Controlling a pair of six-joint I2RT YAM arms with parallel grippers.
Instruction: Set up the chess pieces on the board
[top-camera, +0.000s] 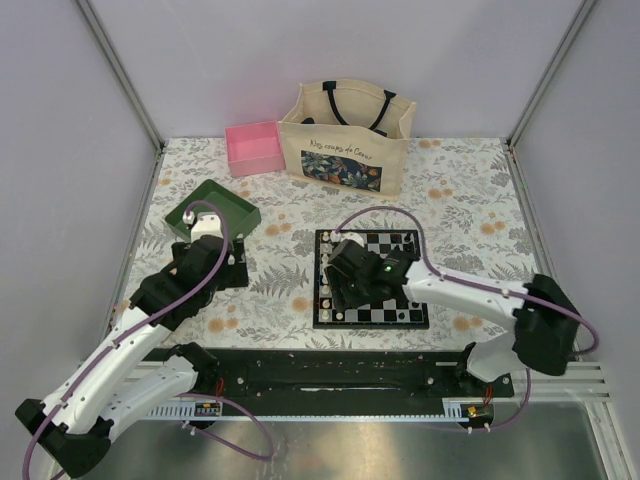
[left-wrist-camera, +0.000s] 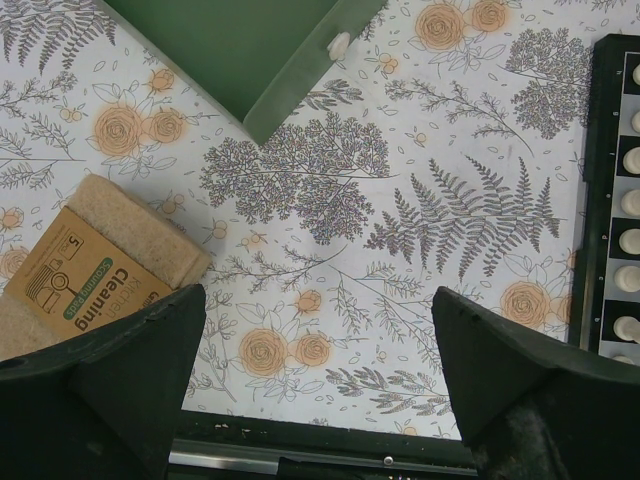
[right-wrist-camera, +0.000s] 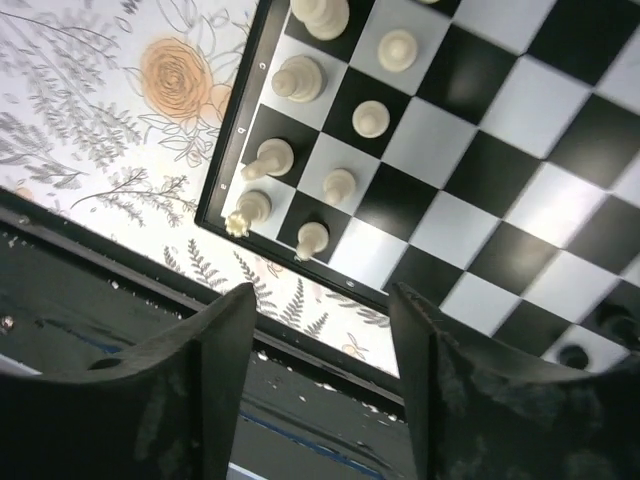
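Observation:
The board lies right of centre on the floral cloth. Cream-white chess pieces stand in its left columns; the right wrist view shows several of them near the board corner. Black pieces sit at its far right. My right gripper hovers over the board's left part, open and empty. My left gripper is open and empty over bare cloth near the green tray. The board edge with white pieces shows at the right of the left wrist view.
A green tray sits at the left, with one small cream knob on its side. A sponge pack labelled "Cleaning" lies beside my left gripper. A pink box and a tote bag stand at the back.

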